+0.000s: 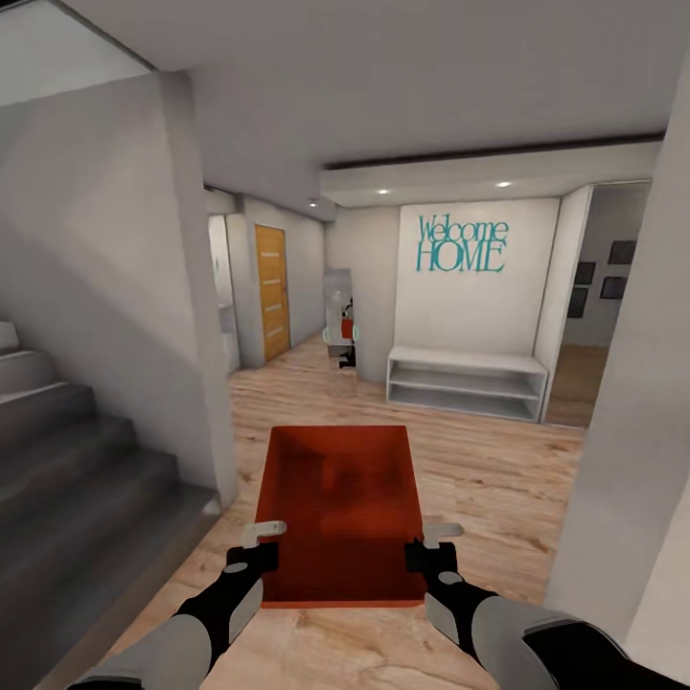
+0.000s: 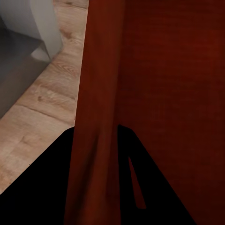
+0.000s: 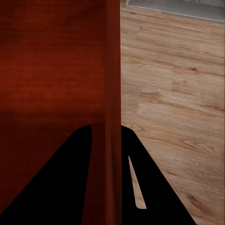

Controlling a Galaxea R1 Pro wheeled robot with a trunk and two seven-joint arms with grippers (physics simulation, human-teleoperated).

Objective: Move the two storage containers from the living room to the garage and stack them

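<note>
One red-orange storage container [image 1: 340,513], open-topped, rectangular, held level above the wood-plank floor at 6 o'clock in the head view. Long axis runs 6 to 12 o'clock. Side walls are thin and flat [image 2: 96,117] [image 3: 112,93].

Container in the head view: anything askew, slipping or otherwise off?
Nothing stands out. The storage container is held level and square, open side up. The left gripper and right gripper each pinch a side wall near its near end. It looks empty and undamaged above the wood-plank floor.
</note>
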